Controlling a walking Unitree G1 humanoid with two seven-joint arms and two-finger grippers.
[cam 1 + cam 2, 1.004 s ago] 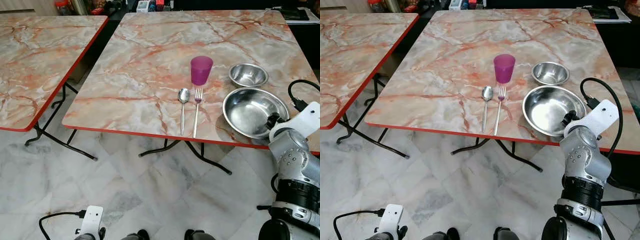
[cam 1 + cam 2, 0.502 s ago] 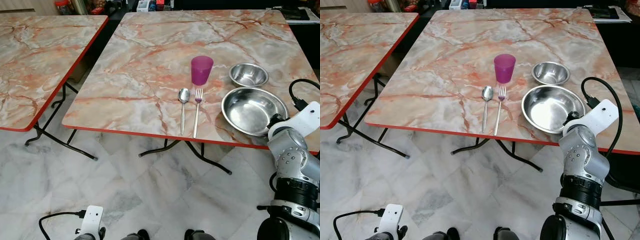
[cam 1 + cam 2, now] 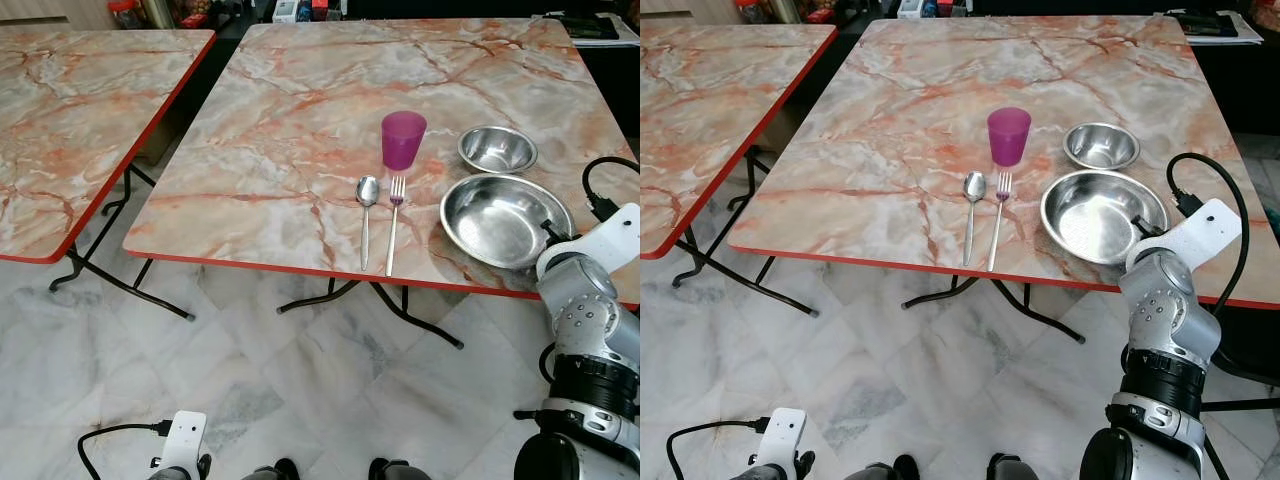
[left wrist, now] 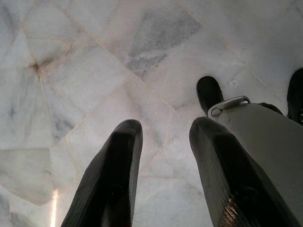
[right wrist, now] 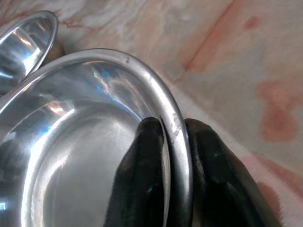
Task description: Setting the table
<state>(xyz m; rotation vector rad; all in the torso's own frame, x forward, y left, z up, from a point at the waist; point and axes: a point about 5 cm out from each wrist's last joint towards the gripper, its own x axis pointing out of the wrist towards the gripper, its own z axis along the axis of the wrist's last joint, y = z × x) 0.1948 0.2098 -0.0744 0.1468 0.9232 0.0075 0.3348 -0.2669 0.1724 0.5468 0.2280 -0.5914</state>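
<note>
On the marble table [image 3: 300,120] a large steel bowl [image 3: 505,220] sits near the front right edge. My right gripper [image 5: 173,130] is shut on the rim of the large steel bowl [image 5: 85,142], one finger inside and one outside. A smaller steel bowl [image 3: 497,149] stands just behind it. To the left lie a fork [image 3: 393,223] and a spoon [image 3: 366,215] side by side, with a purple cup [image 3: 403,139] upright behind them. My left gripper [image 4: 163,142] hangs open over the floor.
A second marble table [image 3: 70,110] stands to the left across a narrow gap. White marble floor tiles [image 3: 250,390] lie in front of the tables. A black cable [image 3: 600,175] loops by my right arm. My own feet [image 4: 210,92] are on the floor.
The large steel bowl has shifted slightly left and farther onto the table with my right gripper holding its rim. Cutlery, cup and small bowl have not moved.
</note>
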